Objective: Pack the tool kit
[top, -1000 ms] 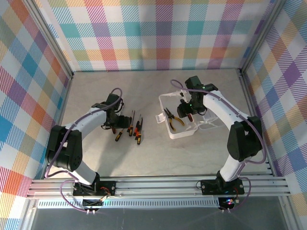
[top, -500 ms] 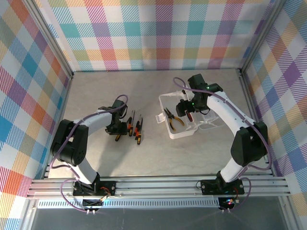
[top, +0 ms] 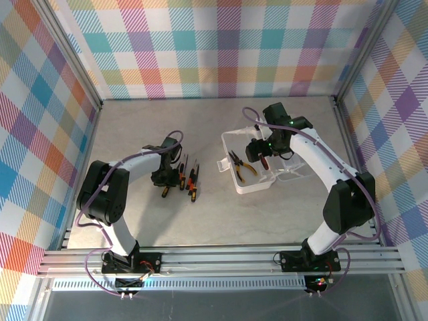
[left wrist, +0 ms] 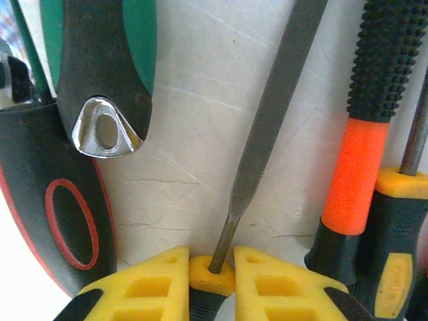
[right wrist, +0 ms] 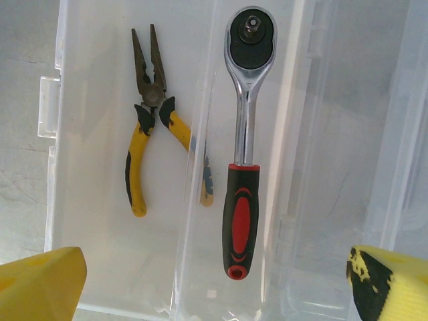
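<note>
- Over the open box [right wrist: 93,267]: right gripper [right wrist: 214,287], fingers spread wide, holding nothing.
- Already packed, side by side inside: pliers [right wrist: 144,140] and a ratchet [right wrist: 242,167].
- Well left of the box, low on the table [left wrist: 187,147]: left gripper [left wrist: 211,281], fingers drawn narrow against the yellow collar of a file [left wrist: 274,120], apparently pinching it.
- Waiting just beside the file: an orange-and-black screwdriver [left wrist: 364,154], a yellow-and-black screwdriver [left wrist: 401,221], a green-handled tool [left wrist: 100,73], a red-and-black handle [left wrist: 67,221].
- Looks under half done; leaves the loose tools to move and the lid [right wrist: 374,134] to shut.
</note>
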Robot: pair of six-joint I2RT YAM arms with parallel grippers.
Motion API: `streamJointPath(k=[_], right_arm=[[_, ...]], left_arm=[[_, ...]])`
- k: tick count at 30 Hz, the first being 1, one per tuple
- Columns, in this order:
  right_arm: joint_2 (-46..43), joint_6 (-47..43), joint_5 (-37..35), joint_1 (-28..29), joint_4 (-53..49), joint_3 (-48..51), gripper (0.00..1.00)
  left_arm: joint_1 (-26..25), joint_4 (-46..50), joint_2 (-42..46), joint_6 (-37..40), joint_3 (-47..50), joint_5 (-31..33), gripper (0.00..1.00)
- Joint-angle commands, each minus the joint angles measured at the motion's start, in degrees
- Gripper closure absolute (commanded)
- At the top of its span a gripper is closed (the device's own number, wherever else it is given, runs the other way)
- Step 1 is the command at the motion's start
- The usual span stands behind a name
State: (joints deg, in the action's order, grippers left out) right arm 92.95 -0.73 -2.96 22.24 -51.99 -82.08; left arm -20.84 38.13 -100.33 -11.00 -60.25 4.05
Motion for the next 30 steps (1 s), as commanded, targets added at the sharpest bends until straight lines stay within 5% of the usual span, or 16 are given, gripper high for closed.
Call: streamJointPath(k=[1,7,19,24,30], right_arm=[[-1.6,-0.1,1.0,0.1,-1.0,-1.1,0.01],[-2.0,-0.1,1.2,0.1,-1.2,-1.2,0.01],[-3.2,-0.1,2.2,0.1,-1.2,-1.5,0.01],[-4.8,0.3,6.1,0.1,0.5,-1.0,0.01],[-8.2,1.7,18.5,1.8,7.8,2.1,0.01]], left_arm=[[-0.3,-0.2,-2.8,0.2,0.3,-1.1,0.88],[-0.3,2.7,-0.7,1.2,-1.6,-1.3,0.97],[-0.4,12.1,10.9,3.0,-9.8,-4.0,0.98],[-0.3,8.0,15.7,1.4,-12.2,-14.3,0.96],[-0.4,-15.6,14.6,-8.7,-11.0,-35.9,0.96]])
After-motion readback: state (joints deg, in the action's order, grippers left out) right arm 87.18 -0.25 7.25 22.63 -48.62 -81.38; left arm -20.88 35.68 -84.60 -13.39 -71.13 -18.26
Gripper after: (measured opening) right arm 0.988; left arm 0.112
